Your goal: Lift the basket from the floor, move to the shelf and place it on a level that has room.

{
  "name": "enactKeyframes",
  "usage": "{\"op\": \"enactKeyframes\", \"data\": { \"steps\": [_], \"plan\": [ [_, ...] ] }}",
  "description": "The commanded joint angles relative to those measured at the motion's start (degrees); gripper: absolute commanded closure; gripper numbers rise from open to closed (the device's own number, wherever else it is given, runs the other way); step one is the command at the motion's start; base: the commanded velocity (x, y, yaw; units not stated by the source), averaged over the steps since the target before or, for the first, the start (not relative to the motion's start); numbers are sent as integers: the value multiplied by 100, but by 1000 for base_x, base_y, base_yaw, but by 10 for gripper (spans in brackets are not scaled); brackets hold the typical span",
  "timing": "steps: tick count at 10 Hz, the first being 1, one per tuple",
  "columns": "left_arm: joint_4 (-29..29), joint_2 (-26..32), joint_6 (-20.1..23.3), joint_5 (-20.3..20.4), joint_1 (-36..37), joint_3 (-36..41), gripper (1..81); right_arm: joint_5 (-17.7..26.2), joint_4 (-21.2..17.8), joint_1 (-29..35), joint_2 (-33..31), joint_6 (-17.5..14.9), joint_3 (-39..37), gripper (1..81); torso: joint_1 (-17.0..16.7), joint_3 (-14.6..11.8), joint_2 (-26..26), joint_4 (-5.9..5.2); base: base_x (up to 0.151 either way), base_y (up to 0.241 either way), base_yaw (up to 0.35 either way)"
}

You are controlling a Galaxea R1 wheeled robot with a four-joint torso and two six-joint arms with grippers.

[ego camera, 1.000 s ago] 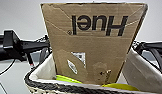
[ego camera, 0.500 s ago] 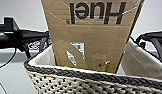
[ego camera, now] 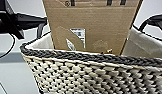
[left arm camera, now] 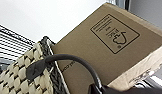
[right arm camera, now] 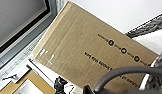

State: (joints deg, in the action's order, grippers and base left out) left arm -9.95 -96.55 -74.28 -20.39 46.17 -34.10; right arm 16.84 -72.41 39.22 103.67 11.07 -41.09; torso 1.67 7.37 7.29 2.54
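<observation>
The cream woven basket (ego camera: 97,75) with its dark braided rim hangs close in front of the head camera, off the floor. A brown cardboard box (ego camera: 92,27) stands tilted inside it. My left arm (ego camera: 12,20) reaches in from the left. One black loop handle (left arm camera: 69,58) runs taut from the basket's side (left arm camera: 19,75) into my left gripper (left arm camera: 97,89), which is shut on it. The other handle (right arm camera: 127,72) arches into my right gripper (right arm camera: 89,90), also shut on it, beside the box (right arm camera: 84,50). The shelf is hidden behind the basket in the head view.
A pale wall stands behind the basket. Wire shelving shows past the basket's end in the left wrist view. A dark window frame (right arm camera: 22,25) and tan cardboard pieces (right arm camera: 22,85) lie beyond the box in the right wrist view.
The basket and box have grown larger and risen in the head view. The box's printed name has slid off the top, and the rim now crosses mid-picture.
</observation>
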Motion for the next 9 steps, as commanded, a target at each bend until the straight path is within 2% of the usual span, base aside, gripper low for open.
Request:
{"op": "enactKeyframes", "data": {
  "steps": [1,6,9],
  "plan": [
    [36,-365,-25,230,634,-572,811,-22,-10,722,403,1,-617,811,0,0,0,0,0,0,0],
    [133,-1015,-8,53,634,-1380,811,276,122,828,1097,1,-1725,811,0,0,0,0,0,0,0],
    [133,-1376,10,53,634,-1740,811,671,122,1030,1387,1,-2366,811,5,2,-2,0,0,0,0]
  ]
}}
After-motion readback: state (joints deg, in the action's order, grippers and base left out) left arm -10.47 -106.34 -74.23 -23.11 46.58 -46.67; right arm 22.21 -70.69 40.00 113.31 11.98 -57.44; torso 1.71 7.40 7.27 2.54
